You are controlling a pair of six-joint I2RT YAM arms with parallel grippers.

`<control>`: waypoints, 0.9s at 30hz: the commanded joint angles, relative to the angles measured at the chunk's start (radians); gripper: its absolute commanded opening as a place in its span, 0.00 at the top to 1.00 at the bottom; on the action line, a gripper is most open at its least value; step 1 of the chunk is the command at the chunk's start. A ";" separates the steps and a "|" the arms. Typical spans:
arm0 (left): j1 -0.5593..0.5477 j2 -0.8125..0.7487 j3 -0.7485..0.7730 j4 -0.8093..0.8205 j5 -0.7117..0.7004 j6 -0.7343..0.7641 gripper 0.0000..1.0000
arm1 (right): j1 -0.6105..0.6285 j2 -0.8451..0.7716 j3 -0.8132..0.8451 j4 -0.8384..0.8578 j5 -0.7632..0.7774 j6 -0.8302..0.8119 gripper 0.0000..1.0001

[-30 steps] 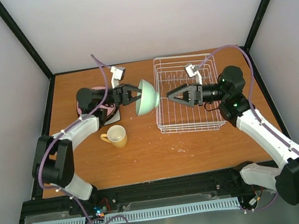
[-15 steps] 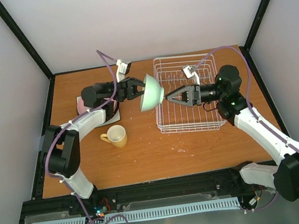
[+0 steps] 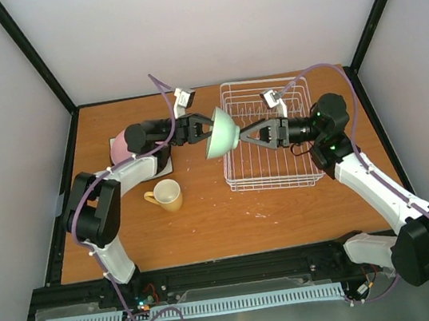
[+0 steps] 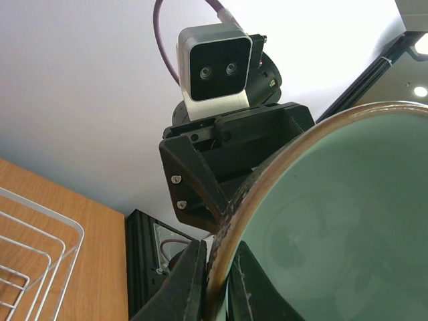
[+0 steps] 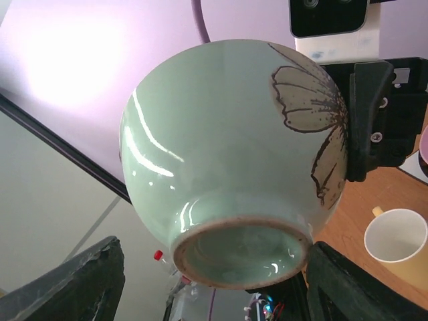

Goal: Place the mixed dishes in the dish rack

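Left gripper [image 3: 202,127] is clamped on the rim of the mint-green bowl [image 3: 221,133]. In the left wrist view we see its two fingers [image 4: 194,281] pinching the brown-edged rim, one on each face of the wall. The bowl hangs in the air on its side at 12 o'clock from the table [image 3: 232,222] centre. Its mouth faces 9 o'clock toward the left arm and its foot ring faces 3 o'clock. It sits over the 9 o'clock edge of the dish rack [image 3: 271,185], clear of the wires. Right gripper [image 3: 244,134] meets the bowl from 3 o'clock with its jaws spread wide. In the right wrist view we see one finger on each side of the foot ring. One finger stands well apart from the ring and the other lies close to it. We cannot tell whether that finger touches, and nothing is gripped on this side. A brown butterfly print marks the bowl's outer wall. The rack stands at 2 o'clock on the table, and we see no dish in its slots. The yellow handled mug [image 3: 168,195] stands upright at 9 o'clock, mouth up, well apart from the rack. The pink round plate [image 3: 119,148] lies at 10 o'clock, partly hidden under the left arm.
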State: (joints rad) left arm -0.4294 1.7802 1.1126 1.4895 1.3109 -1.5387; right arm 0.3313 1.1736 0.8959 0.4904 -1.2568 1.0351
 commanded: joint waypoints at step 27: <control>-0.030 0.078 0.067 0.167 -0.092 -0.063 0.99 | 0.051 0.056 0.026 0.174 0.022 0.087 0.64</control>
State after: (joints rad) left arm -0.4313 1.8229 1.1419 1.5234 1.2778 -1.5990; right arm 0.3595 1.2251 0.8959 0.5571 -1.2133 1.0977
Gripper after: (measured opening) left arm 0.082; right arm 0.562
